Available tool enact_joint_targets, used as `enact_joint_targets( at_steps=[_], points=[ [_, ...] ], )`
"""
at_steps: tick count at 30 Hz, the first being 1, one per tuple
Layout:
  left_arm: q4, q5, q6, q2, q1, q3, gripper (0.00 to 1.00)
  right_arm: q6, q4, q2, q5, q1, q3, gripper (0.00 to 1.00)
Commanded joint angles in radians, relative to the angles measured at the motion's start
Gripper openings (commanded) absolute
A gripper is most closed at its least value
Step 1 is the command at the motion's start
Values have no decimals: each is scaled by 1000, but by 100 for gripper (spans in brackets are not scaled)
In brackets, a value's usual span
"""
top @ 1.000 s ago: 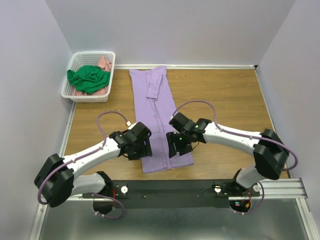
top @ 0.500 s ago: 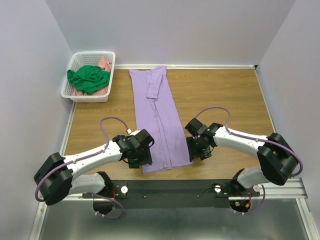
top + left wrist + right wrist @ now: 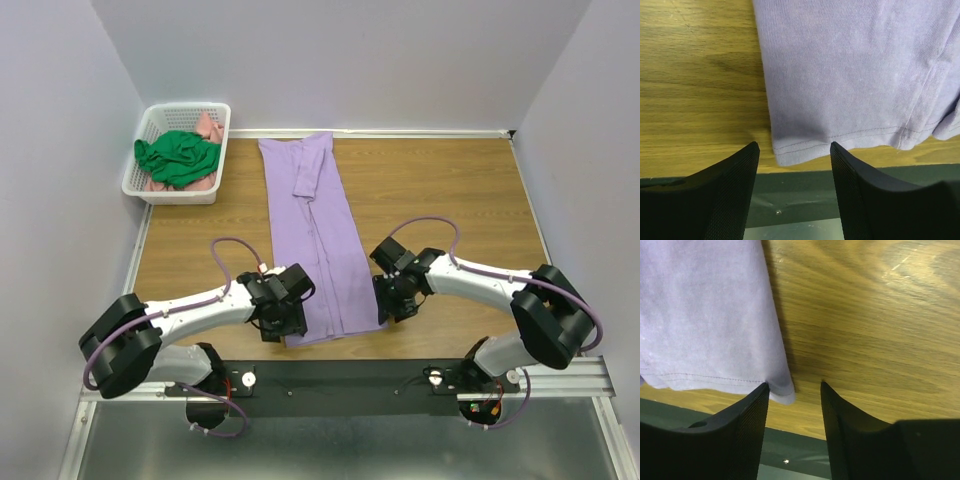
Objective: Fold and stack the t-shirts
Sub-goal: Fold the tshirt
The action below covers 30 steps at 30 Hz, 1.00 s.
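Observation:
A lilac t-shirt point(image 3: 318, 235) lies folded into a long narrow strip down the middle of the wooden table. My left gripper point(image 3: 288, 322) hangs open over its near left hem corner point(image 3: 785, 155), jaws apart and empty. My right gripper point(image 3: 392, 305) hangs open over its near right hem corner point(image 3: 782, 392), one finger point(image 3: 747, 425) over the cloth edge, nothing held. A green t-shirt point(image 3: 178, 157) lies bunched on a pink one point(image 3: 208, 128) in the white basket point(image 3: 145, 190).
The basket stands at the far left corner by the wall. The black base rail point(image 3: 350, 378) runs just beyond the table's near edge, right below the shirt's hem. Bare wood point(image 3: 450, 190) lies right of the shirt.
The right gripper moved off the shirt to its right hem corner and has stayed there. The left gripper moved down to the left hem corner.

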<state>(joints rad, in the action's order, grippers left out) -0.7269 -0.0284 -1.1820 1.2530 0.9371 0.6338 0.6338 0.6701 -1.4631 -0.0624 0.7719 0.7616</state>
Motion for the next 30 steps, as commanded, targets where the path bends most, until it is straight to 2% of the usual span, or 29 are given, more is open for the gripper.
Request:
enact_joint_targets(
  at_steps=[1, 4, 8, 11, 21, 30],
  points=[
    [18, 8, -31, 20, 9, -20, 67, -16, -27, -42, -25, 4, -42, 49],
    [18, 8, -33, 36, 17, -20, 66, -23, -27, -55, -28, 3, -50, 38],
    [18, 12, -44, 54, 26, -19, 65, -31, -27, -66, -37, 4, -47, 17],
    [17, 12, -50, 72, 35, -14, 63, -37, -27, -72, -39, 3, -39, 10],
    [-101, -56, -113, 45, 51, 53, 59, -57, -29, -82, -39, 3, -45, 4],
    [-100, -107, -162, 62, 52, 50, 56, -69, -43, -78, -51, 3, -54, 4]
  ],
)
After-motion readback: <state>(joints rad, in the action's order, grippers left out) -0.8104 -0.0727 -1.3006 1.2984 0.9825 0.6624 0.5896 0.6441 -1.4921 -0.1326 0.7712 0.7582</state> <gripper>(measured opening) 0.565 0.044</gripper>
